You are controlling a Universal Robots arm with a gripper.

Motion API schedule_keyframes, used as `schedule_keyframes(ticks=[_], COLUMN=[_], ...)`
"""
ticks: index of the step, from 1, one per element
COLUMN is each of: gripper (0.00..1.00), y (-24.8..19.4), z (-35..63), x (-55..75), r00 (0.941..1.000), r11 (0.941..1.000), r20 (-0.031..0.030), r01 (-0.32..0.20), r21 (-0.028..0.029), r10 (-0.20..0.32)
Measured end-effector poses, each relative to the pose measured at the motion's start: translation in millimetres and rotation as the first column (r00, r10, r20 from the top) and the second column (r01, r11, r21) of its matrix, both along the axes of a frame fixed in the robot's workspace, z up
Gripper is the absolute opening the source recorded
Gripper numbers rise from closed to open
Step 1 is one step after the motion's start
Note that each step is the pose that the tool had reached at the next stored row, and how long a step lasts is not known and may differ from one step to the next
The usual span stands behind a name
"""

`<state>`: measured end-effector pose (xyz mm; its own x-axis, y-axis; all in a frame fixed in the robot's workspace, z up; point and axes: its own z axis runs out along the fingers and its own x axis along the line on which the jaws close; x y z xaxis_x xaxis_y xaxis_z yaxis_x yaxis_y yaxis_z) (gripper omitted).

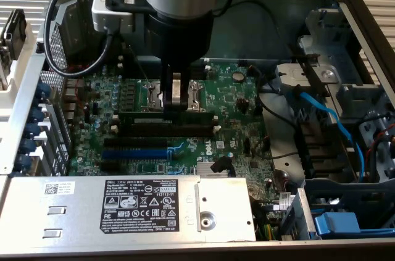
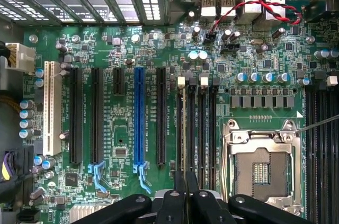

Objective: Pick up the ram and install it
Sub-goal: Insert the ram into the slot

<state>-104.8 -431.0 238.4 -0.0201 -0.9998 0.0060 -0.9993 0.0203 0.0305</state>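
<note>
Exterior view, item one: my end effector [image 1: 174,97], lowered inside the computer case [image 1: 345,2] over the motherboard [image 1: 231,97], fingers drawn together on the ram [image 1: 166,113]. Item two: the ram, a dark stick seated edge-down along a black memory slot [image 1: 170,130], long axis running toward the exterior view's left and right, directly beneath my fingertips. Wrist view: ram [image 2: 184,128] seen edge-on among parallel slots beside the CPU socket [image 2: 260,168], blue expansion slot [image 2: 139,121] well apart.
</note>
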Motion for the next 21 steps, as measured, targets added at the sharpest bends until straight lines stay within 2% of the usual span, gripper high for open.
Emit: schedule_keyframes(ticks=[21], gripper=[0.12], y=[-0.9], z=[-1.3], x=[0.0], r00=[1.0000], r11=[1.0000], r20=[0.0000], r01=[-0.004], r21=[0.0014], r10=[0.004])
